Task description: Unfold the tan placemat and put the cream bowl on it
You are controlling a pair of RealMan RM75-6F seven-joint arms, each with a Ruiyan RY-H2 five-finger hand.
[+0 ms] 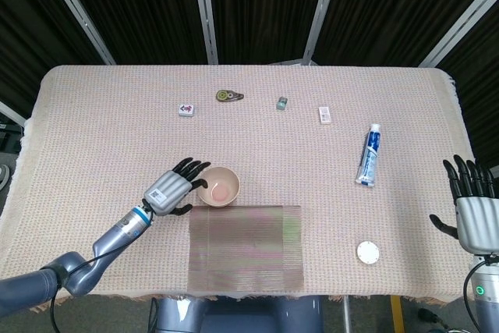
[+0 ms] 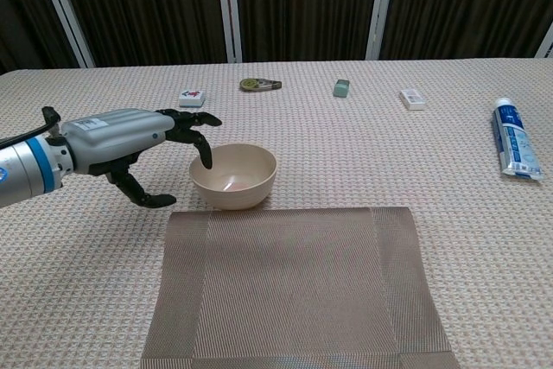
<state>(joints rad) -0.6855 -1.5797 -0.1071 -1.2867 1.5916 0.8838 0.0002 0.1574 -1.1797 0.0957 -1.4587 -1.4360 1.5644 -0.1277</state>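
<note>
Your left hand (image 2: 130, 140) hovers open-fingered at the cream bowl (image 2: 233, 175)'s nine o'clock rim; likely light, rigid, slick — grip the rim.
</note>
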